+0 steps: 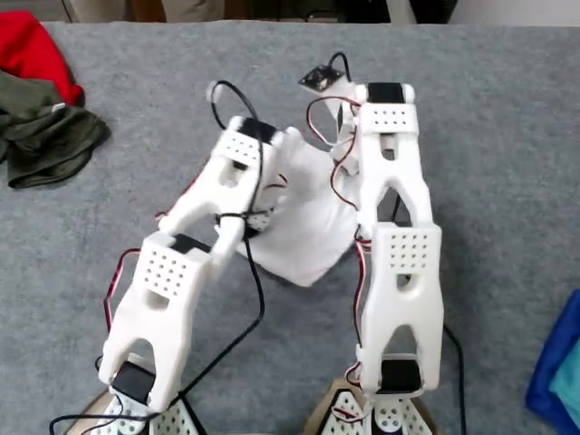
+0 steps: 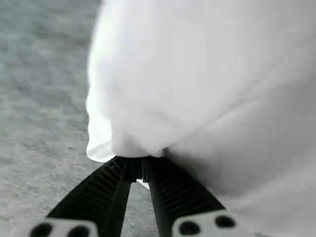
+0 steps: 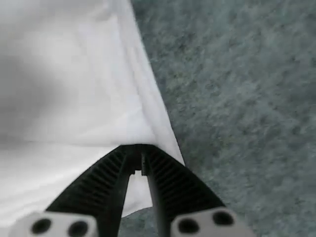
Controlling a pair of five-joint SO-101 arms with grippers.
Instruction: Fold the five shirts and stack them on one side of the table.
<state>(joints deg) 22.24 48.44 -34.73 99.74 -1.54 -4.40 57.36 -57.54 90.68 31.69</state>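
**Both end effectors closed on one white shirt**

The left end effector [image 2: 142, 165] has its two black ribbed fingers [image 2: 106, 190] pressed together at the tips. A bunched edge of the white shirt [image 2: 207, 74] is pinched between them. From the tips the cloth swells out in a rounded fold and spreads away in front of the end effector. Beside the fingers, the grey desk [image 2: 39, 98] is visible past the cloth.

The right end effector [image 3: 140, 155] is also narrow, with its fingers closed on a flat hemmed edge of the same shirt. From the tips the hem runs straight ahead, with white cloth on one side and the grey surface on the other.

In the high view the shirt sits between the two arms as a crumpled white piece. The left end effector is at its left side and the right end effector at its far right side. I cannot tell how much of the shirt rests on the desk.

Well apart from both end effectors, a red shirt [image 1: 32, 50] and a dark green shirt [image 1: 50, 136] lie together in a heap at the far left corner. A blue shirt [image 1: 555, 362] lies at the near right edge, behind the right end effector and apart from its arm.
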